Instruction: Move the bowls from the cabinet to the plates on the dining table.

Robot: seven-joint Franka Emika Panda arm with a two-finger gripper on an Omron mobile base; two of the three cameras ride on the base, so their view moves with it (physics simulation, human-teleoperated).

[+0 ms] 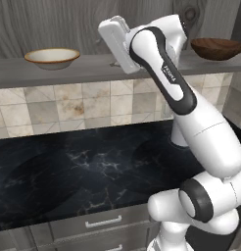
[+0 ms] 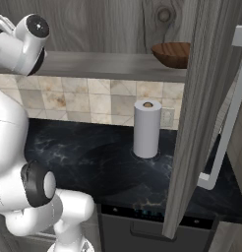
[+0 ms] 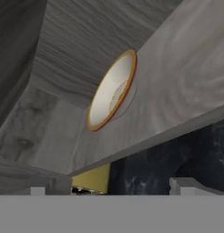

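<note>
My hand: [image 3: 109,186] it hung at the front edge of the shelf, at the height of the open cabinet; my two fingertips [image 3: 182,185] stood well apart with nothing between them, so wide and empty.
Desk below: [image 1: 68,171] black, white-veined top under my arm, with one paper towel roll [image 2: 146,129] standing on it near the tiled wall.
Drawers: [image 1: 103,223] grey fronts with pale bar handles under the desk edge, two handles in sight.
Cabinet door: [image 2: 201,113] swung open to my right, with one long pale handle.
Shelf: [image 1: 14,71] grey wood-grain board inside the cabinet, carrying both bowls, well apart from each other.
Cream bowl: [image 3: 112,90] one, orange-rimmed, sitting upright on the shelf to my left, ahead of my hand and not yet touched.
Brown bowl: [image 1: 218,48] one, dark wood, on the shelf to my right, near the open door.
Count: two bowls, both on the shelf.
Handling, as I judged it: both looked stiff and light; the cream one seemed glazed, so likely slippery and breakable if dropped, the wooden one more forgiving.
Where to hold: I judged the rim the best place, one finger inside and one outside the near wall.
</note>
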